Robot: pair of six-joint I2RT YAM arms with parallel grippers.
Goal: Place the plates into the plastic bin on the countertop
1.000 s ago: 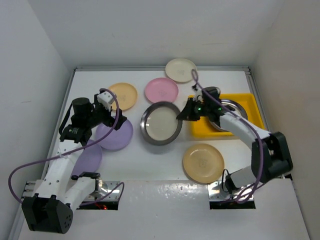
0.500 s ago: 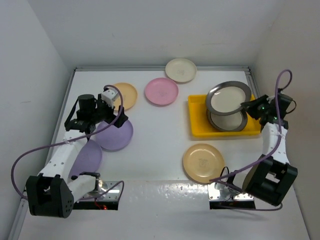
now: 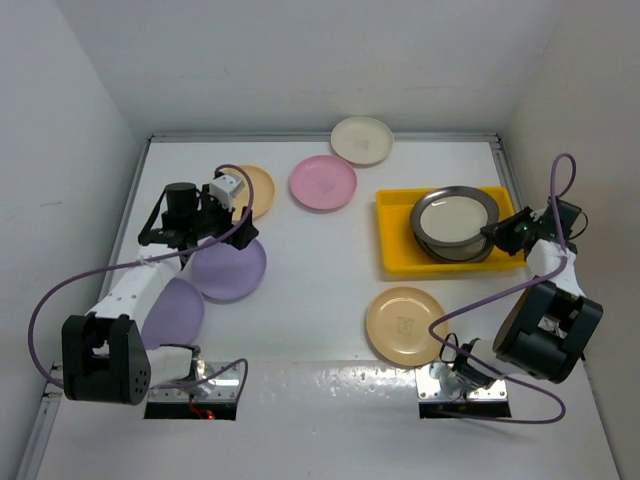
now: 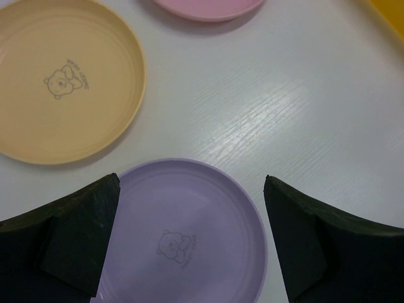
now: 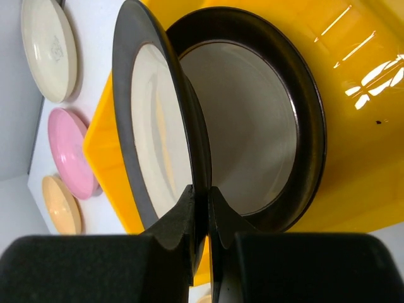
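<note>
Right jaws: the right gripper [image 5: 202, 197] [image 3: 500, 232] has its two black fingers pressed together on the dark rim of the round steel-rimmed plate with a cream centre [image 5: 151, 145] [image 3: 455, 215], pinching it at its right edge.
Held plate: it hangs over the middle of the bright yellow rectangular plastic bin [image 3: 395, 250] [image 5: 353, 126]. It is tilted, with its far edge lifted clear of what lies below.
Under it: a second steel-rimmed round plate [image 5: 252, 126] [image 3: 450, 256] lies flat on the bin floor. The two rims run close together near the fingers; whether they touch there I cannot tell.
Left jaws: the left gripper [image 4: 191, 189] [image 3: 238, 222] is spread wide and grips nothing.
Below the left jaws: a round purple plastic plate with a bear print [image 4: 189, 252] [image 3: 228, 270] lies on the countertop, its upper rim between the two fingers in the wrist view.
Beside it: a pale yellow-orange round plate with a bear print [image 4: 63, 82] [image 3: 257, 188] sits just beyond, apart from the purple one.
Near left corner: another purple round plate [image 3: 175, 310] lies partly under the left arm.
Far side: a pink round plate [image 3: 323, 182] [image 4: 208, 6] and a cream round plate [image 3: 361, 140] [image 5: 49, 47] rest flat, outside the bin.
Near side: a tan round plate [image 3: 406, 325] lies just in front of the bin.
Surface: the flat white glossy countertop [image 3: 320, 290] carries them all.
</note>
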